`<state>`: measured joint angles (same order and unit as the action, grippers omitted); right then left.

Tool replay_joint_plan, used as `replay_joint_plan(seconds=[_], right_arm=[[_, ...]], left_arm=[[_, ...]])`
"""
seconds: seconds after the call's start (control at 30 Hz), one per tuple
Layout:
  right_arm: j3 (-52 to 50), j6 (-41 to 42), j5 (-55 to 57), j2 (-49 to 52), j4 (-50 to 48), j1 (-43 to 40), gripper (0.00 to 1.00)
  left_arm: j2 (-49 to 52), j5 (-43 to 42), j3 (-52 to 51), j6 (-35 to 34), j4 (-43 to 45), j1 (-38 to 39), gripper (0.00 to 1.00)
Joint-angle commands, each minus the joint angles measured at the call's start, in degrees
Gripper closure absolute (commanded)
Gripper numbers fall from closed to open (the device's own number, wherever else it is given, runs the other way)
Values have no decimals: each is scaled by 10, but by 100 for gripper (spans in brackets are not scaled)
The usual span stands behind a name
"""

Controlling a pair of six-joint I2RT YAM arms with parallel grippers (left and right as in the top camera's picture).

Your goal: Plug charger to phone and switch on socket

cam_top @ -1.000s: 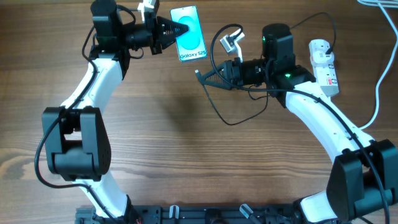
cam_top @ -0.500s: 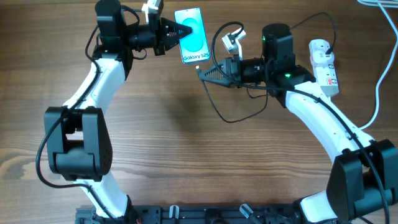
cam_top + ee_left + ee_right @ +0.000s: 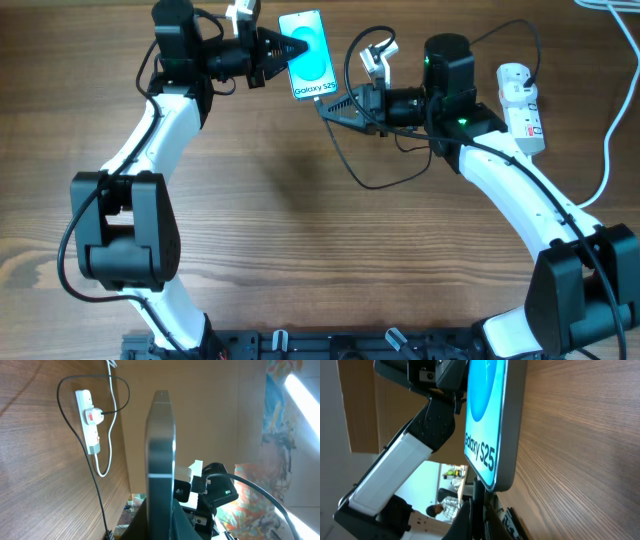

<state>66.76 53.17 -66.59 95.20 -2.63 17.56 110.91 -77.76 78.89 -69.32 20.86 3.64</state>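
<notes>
phone: top centre, pinched by its side in your left gripper | charger: limp cable, stiff tip clamped in your right gripper at phone's bottom edge | handling: glass slick, plug delicate, so hold the plug body, not the cable

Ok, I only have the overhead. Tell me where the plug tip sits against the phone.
Observer: On the right wrist camera the charger has its tip against the phone, at the bottom edge below the "Galaxy S25" lettering. I cannot tell whether it is seated.
Operator: Check the left claw's hold.
Observer: The left wrist camera shows the phone edge-on, with the left claw pinching its front and back faces.
Operator: Report the right claw.
Observer: The right claw is closed on the plug, just under that edge.
</notes>
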Motion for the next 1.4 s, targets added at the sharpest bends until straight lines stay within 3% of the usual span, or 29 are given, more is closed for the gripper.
replay_joint_plan(seconds=[0.0,0.4,0.77,0.87,1.1,1.23,1.3,1.37], right_arm=[[6,38,47,-2,-8,-3,96],[6,158,139,-2,-101,-3,96],[6,172,244,-2,-102,43,96],[5,111,261,-1,-100,47,96],[3,23,161,-1,-105,30,96],[3,90,45,-2,-203,-31,96],[2,110,33,-2,-202,-36,96],[2,76,31,-2,-142,-19,96]], left_arm=[[-4,-10,8,14,3,1,96],[-4,-3,8,14,4,1,96],[-4,-4,8,7,3,0,96],[-4,-20,8,-2,4,-1,96],[-4,-26,8,-7,3,-30,96],[-4,-25,8,-19,3,-52,96],[-4,-16,8,-19,4,-52,96],[-4,0,8,-19,4,-52,96]])
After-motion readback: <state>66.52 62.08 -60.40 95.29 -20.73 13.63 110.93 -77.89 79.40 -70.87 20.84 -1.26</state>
